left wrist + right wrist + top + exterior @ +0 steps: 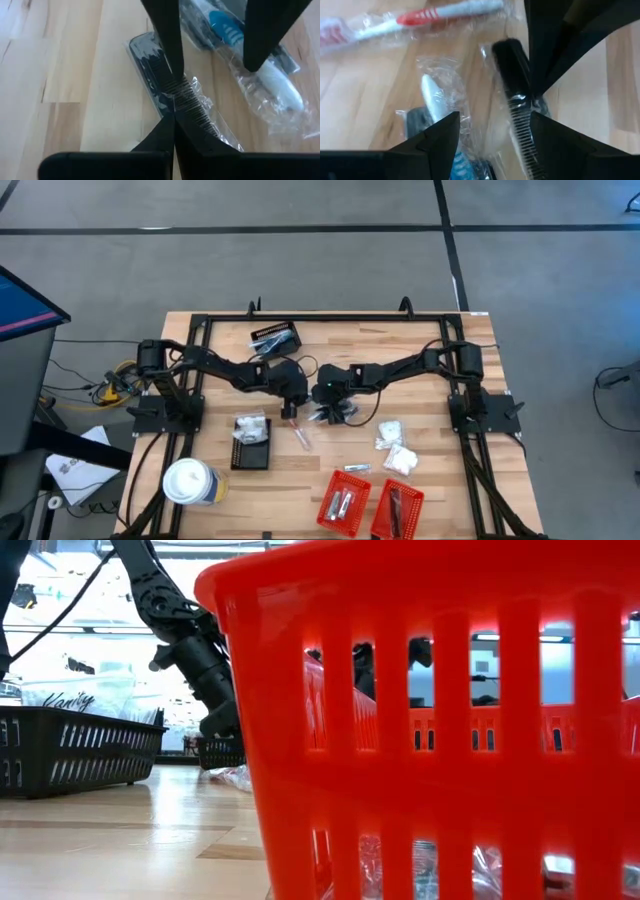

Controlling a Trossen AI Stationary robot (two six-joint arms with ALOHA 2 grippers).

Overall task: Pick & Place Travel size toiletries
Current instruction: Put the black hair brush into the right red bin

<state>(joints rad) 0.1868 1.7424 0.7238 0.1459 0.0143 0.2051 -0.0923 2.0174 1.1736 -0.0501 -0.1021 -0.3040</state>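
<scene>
Near the table's middle lies a small heap of clear-wrapped toiletries. It holds a black comb, also in the right wrist view, and a blue-and-white toothbrush. A red-and-white wrapped toothbrush lies beside them, toward the near edge. My left gripper is shut, its tips down on the comb. My right gripper comes from the opposite side and stands open, one finger either side of the comb and the blue toothbrush. Whether it touches them, I cannot tell. My left gripper has its shut fingertips on the wrapped comb's back edge, about mid-length. The fingers slant down from the table's left. The comb lies flat on the table. Whether a fold of the wrap is pinched between the tips, I cannot tell.
A black basket stands at the far side. Another with white packets is near left, beside a white lidded cup. Two red baskets stand at the near edge. White packets lie at the right.
</scene>
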